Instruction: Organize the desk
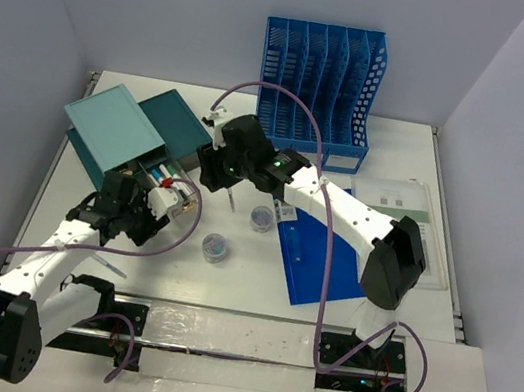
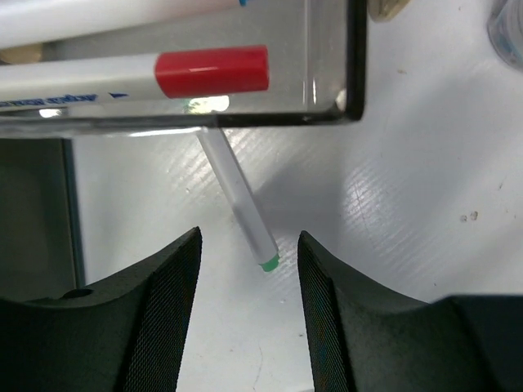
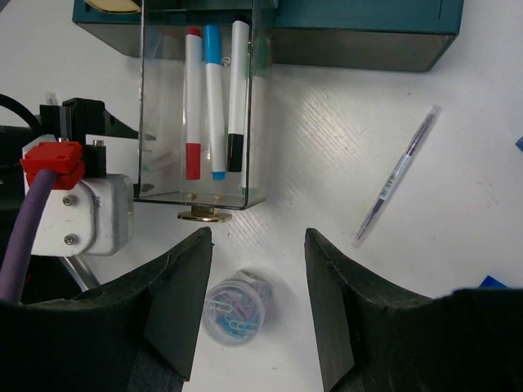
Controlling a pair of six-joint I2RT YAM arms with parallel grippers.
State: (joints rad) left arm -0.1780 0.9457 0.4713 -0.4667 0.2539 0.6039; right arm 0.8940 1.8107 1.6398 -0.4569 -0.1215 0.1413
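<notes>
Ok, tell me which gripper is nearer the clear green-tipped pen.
Left. The left gripper has the pen between its open fingers; the right gripper hovers farther off, above the table beside the clear drawer.

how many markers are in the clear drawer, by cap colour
red-capped marker: 1
blue-capped marker: 1
black-capped marker: 1
total in the clear drawer: 3

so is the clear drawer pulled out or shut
Pulled out: the clear drawer juts from the teal box, three markers showing inside.
</notes>
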